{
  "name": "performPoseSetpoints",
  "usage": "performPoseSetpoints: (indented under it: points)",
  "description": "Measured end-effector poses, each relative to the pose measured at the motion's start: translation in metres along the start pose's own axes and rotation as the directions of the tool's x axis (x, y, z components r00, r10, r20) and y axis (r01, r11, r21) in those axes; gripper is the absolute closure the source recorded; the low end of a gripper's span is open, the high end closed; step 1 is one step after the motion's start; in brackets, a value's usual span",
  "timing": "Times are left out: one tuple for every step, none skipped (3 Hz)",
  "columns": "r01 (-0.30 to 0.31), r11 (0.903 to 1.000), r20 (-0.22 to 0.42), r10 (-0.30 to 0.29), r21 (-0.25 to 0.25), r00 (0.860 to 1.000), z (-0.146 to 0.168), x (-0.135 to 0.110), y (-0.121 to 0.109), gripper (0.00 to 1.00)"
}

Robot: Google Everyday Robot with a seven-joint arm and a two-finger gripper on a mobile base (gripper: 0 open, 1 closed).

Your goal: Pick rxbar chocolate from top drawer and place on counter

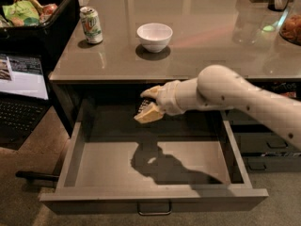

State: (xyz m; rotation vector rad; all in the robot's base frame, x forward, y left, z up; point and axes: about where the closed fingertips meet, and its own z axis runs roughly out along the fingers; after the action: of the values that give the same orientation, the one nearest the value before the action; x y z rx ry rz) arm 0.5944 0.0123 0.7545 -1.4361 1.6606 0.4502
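The top drawer (pixel 75 157) is pulled wide open under the counter (pixel 202 51), and its grey floor shows only my arm's shadow. My gripper (pixel 147 103) hangs above the drawer's back part, just below the counter's front edge, with the white arm coming in from the right. It is shut on the rxbar chocolate (pixel 143 106), a small black bar with white lettering that shows between the two tan fingers (pixel 149 115).
A green-and-white soda can (pixel 91 25) and a white bowl (pixel 154 36) stand on the counter's near left. Glassware (pixel 248 23) is at the back right. A black bin of snacks (pixel 40 20) and a laptop (pixel 21 86) are to the left. Dark drawers (pixel 268 145) are on the right.
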Motion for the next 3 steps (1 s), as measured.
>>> performPoseSetpoints:
  points:
    - [0.026,0.9979,-0.035,-0.029,-0.059,0.999,-0.032,-0.002,-0.016,1.00]
    - [0.070,0.9933,-0.048,-0.075,-0.092,0.996,-0.068,-0.016,-0.030,1.00]
    - [0.135,0.9859,-0.025,-0.138,-0.099,0.990,-0.100,-0.044,-0.046,1.00]
